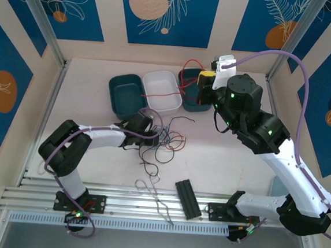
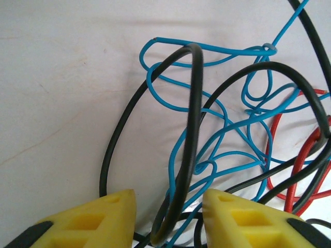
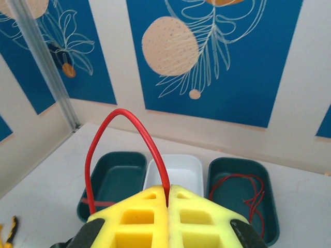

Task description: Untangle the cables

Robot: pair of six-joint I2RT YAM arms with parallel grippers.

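Left gripper (image 1: 149,128) sits low over the middle of the table (image 1: 85,111), at the left side of the tangle of cables (image 1: 167,140). From above, the wrist hides its jaws. The left wrist view shows the yellow fingers (image 2: 103,219) standing apart, with a tall loop of black cable (image 2: 194,129) rising through the gap. The loop is not pinched. Blue cable (image 2: 217,134) knots behind it, and a red strand (image 2: 297,170) lies at the right.

Toward the near edge lie a looped grey-white cable and, just right of it, a black bar (image 1: 188,199).

Along the far edge, three trays stand side by side: a dark teal tray (image 1: 121,100), a white tray (image 1: 166,104) and a second teal tray (image 1: 191,107).

Right gripper (image 1: 206,79) hangs above that last tray. Its wrist view shows the jaws pressed together on a red cable (image 3: 124,116). The cable arches up from the fingertips and drops toward the left tray. More red wire (image 3: 251,194) lies coiled inside the right one.
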